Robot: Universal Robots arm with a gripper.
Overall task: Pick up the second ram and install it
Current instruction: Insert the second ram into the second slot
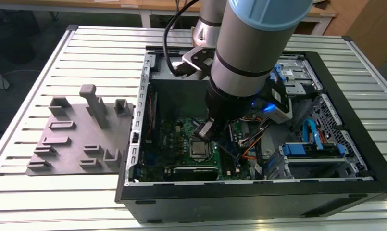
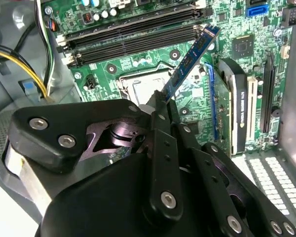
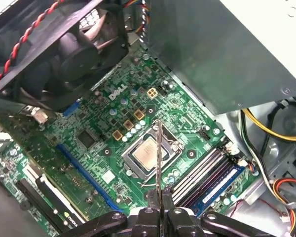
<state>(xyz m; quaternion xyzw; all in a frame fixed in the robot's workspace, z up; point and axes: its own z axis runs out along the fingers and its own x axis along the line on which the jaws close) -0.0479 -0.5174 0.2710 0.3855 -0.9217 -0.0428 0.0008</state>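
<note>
The second ram (image 2: 190,61) is a thin blue-green stick with black chips. It stands out from between the fingers of my gripper (image 2: 160,101), which is shut on the middle of it. In the first wrist view the ram (image 3: 158,158) shows edge-on as a thin line rising from the gripper (image 3: 159,205). It hangs above the green motherboard, over the processor socket (image 3: 148,153) and a little short of the long memory slots (image 3: 207,175), which also show in the second wrist view (image 2: 133,39). In the exterior view the gripper (image 1: 206,130) is down inside the open computer case (image 1: 244,190).
A grey slotted holder block (image 1: 84,134) lies on the slatted table at the exterior view's left of the case. Around the gripper are a black fan (image 3: 74,54), the grey power supply (image 3: 227,49), yellow cables (image 2: 19,64) and an upright graphics card (image 2: 234,113).
</note>
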